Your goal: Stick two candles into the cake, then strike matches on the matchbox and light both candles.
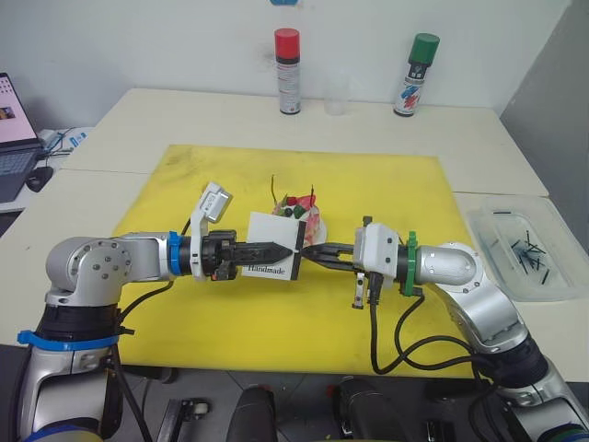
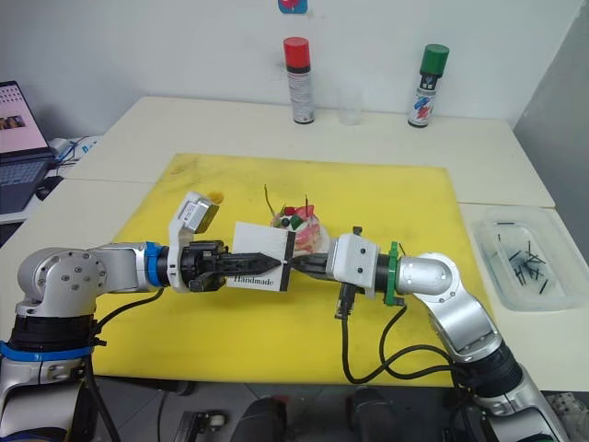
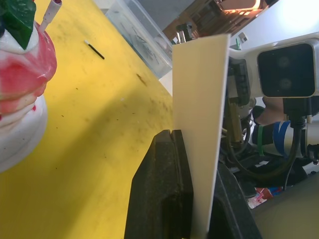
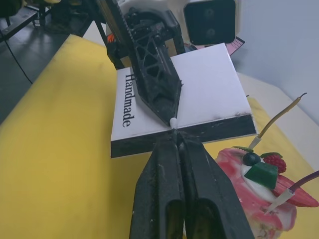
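A pale worktop (image 1: 479, 138) carries a yellow mat (image 1: 386, 193); behind the mat stand a red-capped spray can (image 1: 288, 71) and a green-capped one (image 1: 416, 75), right of it a clear tray (image 1: 552, 287)

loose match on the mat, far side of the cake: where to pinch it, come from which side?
Pinch the match mid-shaft, coming straight down, fingers closing across its length. It lies flat and alone on the yellow mat, apart from the cake, so only its thin sides offer a hold.
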